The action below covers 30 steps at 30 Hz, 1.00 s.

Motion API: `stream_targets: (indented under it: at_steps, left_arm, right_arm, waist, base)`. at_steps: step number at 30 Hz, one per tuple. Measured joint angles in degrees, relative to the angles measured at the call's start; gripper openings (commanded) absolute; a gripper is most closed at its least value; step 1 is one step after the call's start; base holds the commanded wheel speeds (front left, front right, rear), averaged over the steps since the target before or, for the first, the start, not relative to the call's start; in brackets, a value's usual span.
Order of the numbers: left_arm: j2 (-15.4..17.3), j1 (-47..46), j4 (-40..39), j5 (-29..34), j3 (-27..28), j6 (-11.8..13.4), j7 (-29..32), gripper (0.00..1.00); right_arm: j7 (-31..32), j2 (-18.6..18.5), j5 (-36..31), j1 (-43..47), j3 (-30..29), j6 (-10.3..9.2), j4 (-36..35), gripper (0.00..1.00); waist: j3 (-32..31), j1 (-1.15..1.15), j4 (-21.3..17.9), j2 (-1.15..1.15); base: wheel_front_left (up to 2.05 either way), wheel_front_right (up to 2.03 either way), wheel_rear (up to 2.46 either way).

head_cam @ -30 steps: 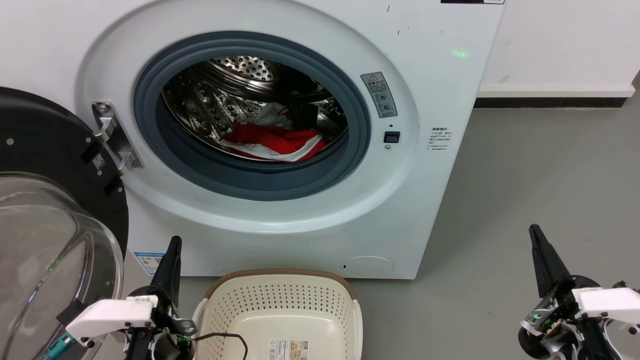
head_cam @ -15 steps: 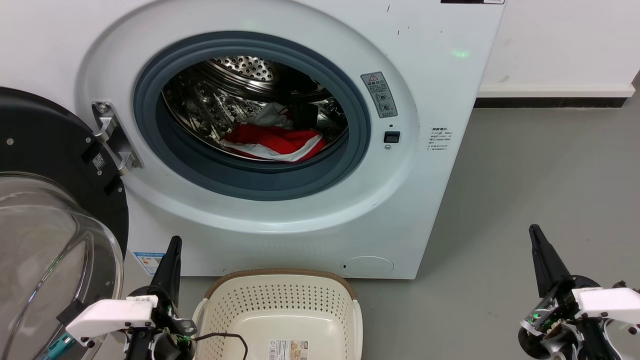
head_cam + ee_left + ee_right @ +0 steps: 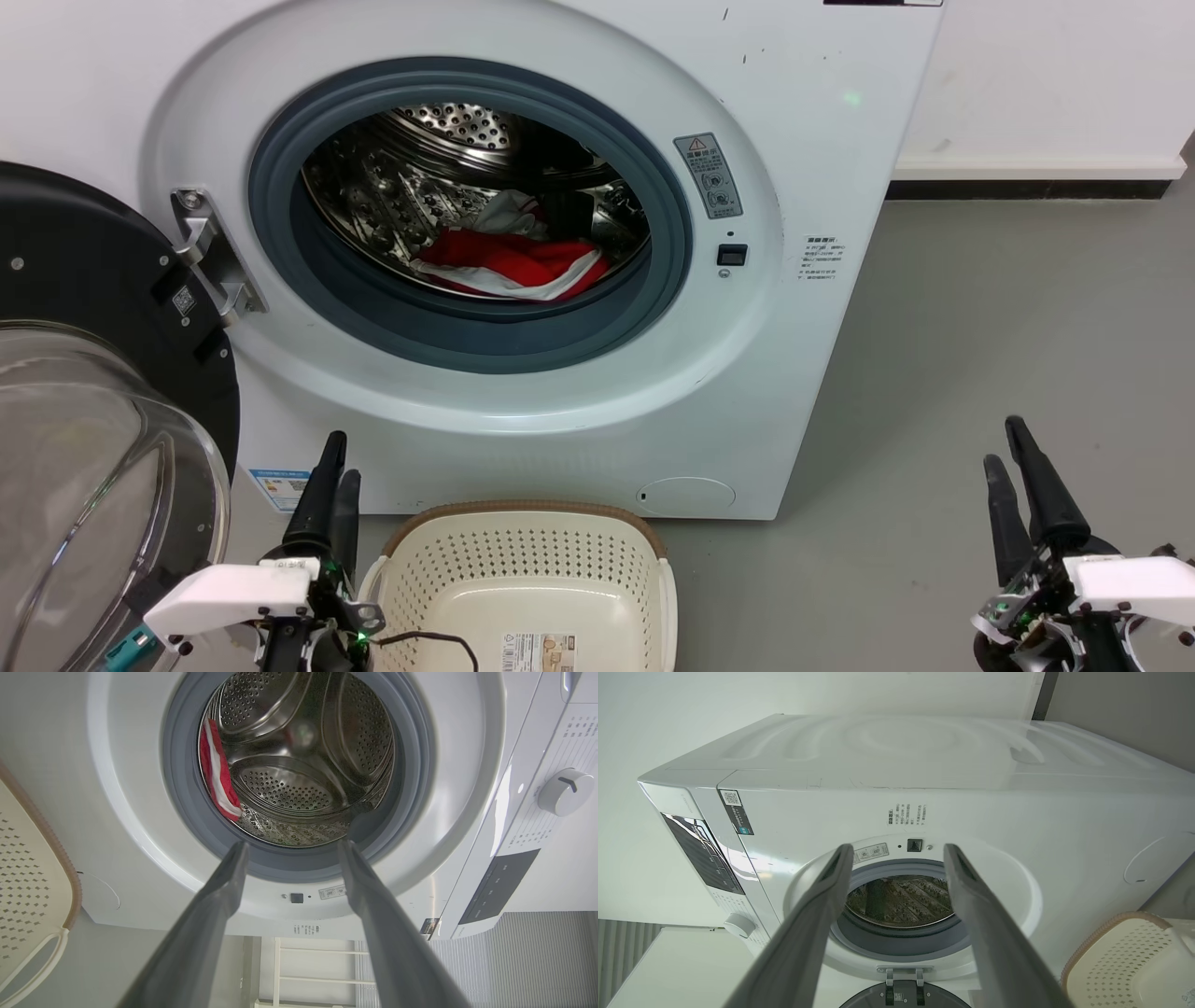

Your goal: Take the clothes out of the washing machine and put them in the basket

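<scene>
1. The clothes (image 3: 509,261) lie as a red heap with white trim on the drum (image 3: 411,177) floor, close behind the grey porthole rim (image 3: 467,341). None is in the basket (image 3: 527,510) yet.
2. In the head view the heap's long axis runs left to right across the opening, and its right end bunches slightly higher. A pale fold sits behind it.
3. The washing machine (image 3: 794,187) has its door (image 3: 84,280) swung fully open on the left, so the opening is free. The basket stands on the floor just before the machine, below the porthole.
4. The left gripper (image 3: 341,462) is just beside the basket's left rim, fingers pointing up toward the machine front. The two fingers stand apart with nothing between them. From it the clothes lie up, forward and to the right.
5. The right gripper (image 3: 1003,443) is over bare floor, well apart from the basket and past the machine's right edge. Its fingers are also spread and empty. From it the clothes lie up, forward and far to the left.
6. We judge the left arm the nearer one. Its wrist view looks straight into the drum, with the red cloth at the left of the opening. The reach must rise over the rim and then dip onto the heap across its long axis.
</scene>
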Motion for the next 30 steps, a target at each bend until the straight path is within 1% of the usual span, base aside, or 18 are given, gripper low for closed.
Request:
stream_targets:
  at_steps: [4,6,12,16,20,30]
  left_arm:
    - [0.0,-0.5,-0.8,2.6,-0.3,0.0,-1.0,1.00]
    - [0.0,-0.8,-1.3,4.5,-0.7,0.0,-1.6,1.00]
    - [0.0,-0.9,-2.9,13.5,-2.1,0.0,-3.0,1.00]
    - [0.0,-1.0,-4.2,18.0,-2.2,0.0,-3.8,1.00]
    - [0.0,-1.1,-5.3,23.1,-3.2,0.2,-4.8,1.00]
    - [0.0,-1.3,-6.6,35.0,-5.6,1.5,-6.8,1.00]
  right_arm:
    - [-1.0,0.0,-2.3,0.6,-0.1,0.00,-0.7,1.00]
    - [-1.5,0.0,-4.6,0.7,-0.1,0.00,-1.1,1.00]
    - [-3.0,0.0,-15.1,0.9,0.0,0.00,-2.9,1.00]
    - [-3.9,0.0,-22.9,1.1,0.6,0.00,-4.4,1.00]
    - [-4.7,0.0,-29.2,1.7,1.3,0.00,-5.3,1.00]
    - [-6.8,0.0,-41.1,2.5,2.1,0.00,-7.1,1.00]
  waist:
    - [0.0,0.00,0.0,0.00]
    - [0.0,0.00,0.0,0.00]
    - [0.0,0.00,0.1,0.00]
    - [0.0,0.00,0.1,0.00]
    - [0.0,0.00,0.2,0.00]
    - [0.1,0.00,0.3,0.00]
  base:
    - [0.00,0.00,0.00]
    - [0.00,0.00,0.00]
    - [0.00,0.00,0.00]
    - [0.00,0.00,0.00]
    - [0.00,0.00,0.00]
    - [0.00,0.00,0.00]
